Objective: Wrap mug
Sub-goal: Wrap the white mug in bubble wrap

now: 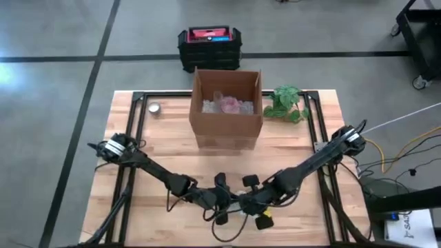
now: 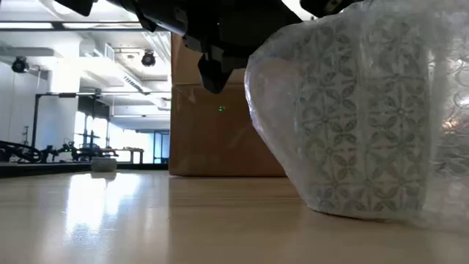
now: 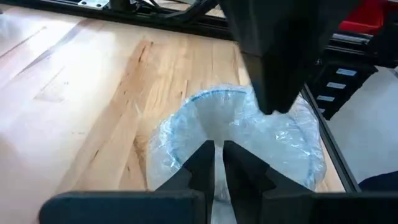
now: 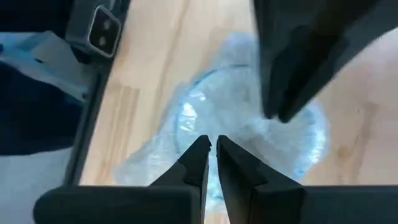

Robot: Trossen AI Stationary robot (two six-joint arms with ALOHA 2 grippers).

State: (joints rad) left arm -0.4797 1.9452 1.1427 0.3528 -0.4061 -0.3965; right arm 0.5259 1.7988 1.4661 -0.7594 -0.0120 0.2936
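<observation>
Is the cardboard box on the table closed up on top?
No, the cardboard box stands with its top open in the high view, and pale wrapped items show inside it.

The patterned mug [image 2: 352, 110], swathed in clear bubble wrap [image 3: 292, 140], stands upright on the table's near edge.

Looking past your right gripper [image 4: 212, 144], you see its 2 dark fingers [image 4: 196, 163] nearly closed, their tips hovering over clear bubble wrap [image 4: 249, 134] at the centre of the frame. The wrap bunches around a round mug [image 4: 211, 115] standing on the wooden table [image 4: 152, 68]. At the upper right the other arm's dark gripper [image 4: 305, 62] hangs over the wrap, and a metal bracket [image 4: 99, 28] sits upper left.
</observation>
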